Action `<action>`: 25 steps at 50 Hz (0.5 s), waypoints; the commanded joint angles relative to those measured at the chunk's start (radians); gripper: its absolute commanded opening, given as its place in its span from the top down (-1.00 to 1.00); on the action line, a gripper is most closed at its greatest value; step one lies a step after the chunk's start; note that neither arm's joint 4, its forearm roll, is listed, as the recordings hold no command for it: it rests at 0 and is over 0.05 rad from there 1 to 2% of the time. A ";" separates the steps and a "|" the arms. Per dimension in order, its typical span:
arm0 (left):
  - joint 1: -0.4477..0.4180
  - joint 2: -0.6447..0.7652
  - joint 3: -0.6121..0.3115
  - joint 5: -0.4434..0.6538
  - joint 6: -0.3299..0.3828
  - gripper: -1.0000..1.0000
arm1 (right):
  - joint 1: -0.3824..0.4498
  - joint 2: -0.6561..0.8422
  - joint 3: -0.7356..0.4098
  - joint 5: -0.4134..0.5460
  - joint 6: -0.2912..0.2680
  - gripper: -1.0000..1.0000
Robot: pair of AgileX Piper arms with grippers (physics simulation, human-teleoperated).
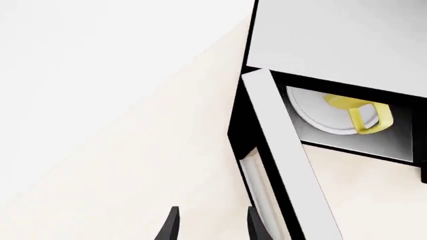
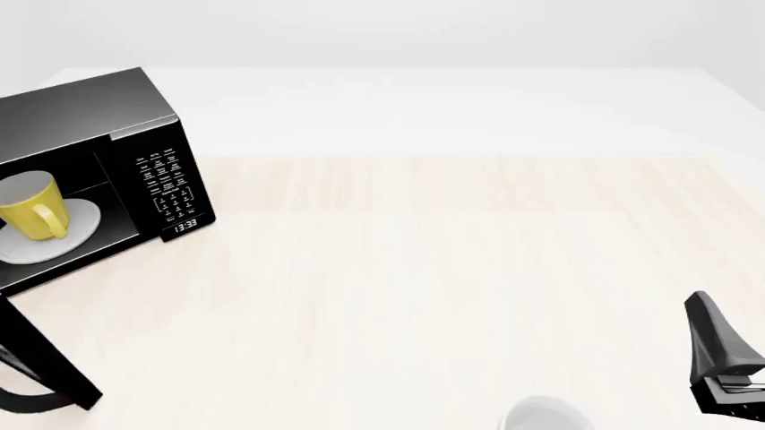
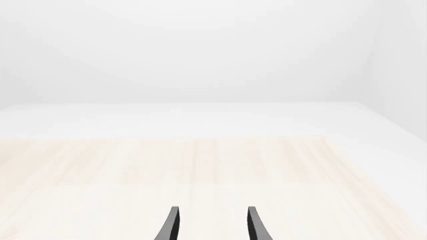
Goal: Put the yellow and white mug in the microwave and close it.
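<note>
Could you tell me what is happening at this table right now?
The mug already sits on the turntable plate inside the microwave, whose door hangs open. The left hand is open and empty, just outside the door, seemingly placed to push it shut. The right hand is also open and empty, held over bare table away from everything. What remains is closing the door.

1. Yellow and white mug (image 2: 31,205) sits on turntable plate (image 2: 74,235) inside microwave (image 2: 84,112).
2. Microwave's open door (image 1: 283,160) just beside left gripper (image 1: 211,227) fingertips.
3. Right gripper (image 3: 211,227) fingertips over bare table (image 3: 200,170).
</note>
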 commanded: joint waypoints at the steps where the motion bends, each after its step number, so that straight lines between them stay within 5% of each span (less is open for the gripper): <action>1: -0.048 -0.012 0.009 -0.005 -0.036 -1.00 | 0.001 -0.001 0.001 0.000 -0.001 -1.00; 25: -0.170 -0.021 0.014 -0.044 -0.064 -1.00 | 0.001 -0.001 0.001 0.000 0.000 -1.00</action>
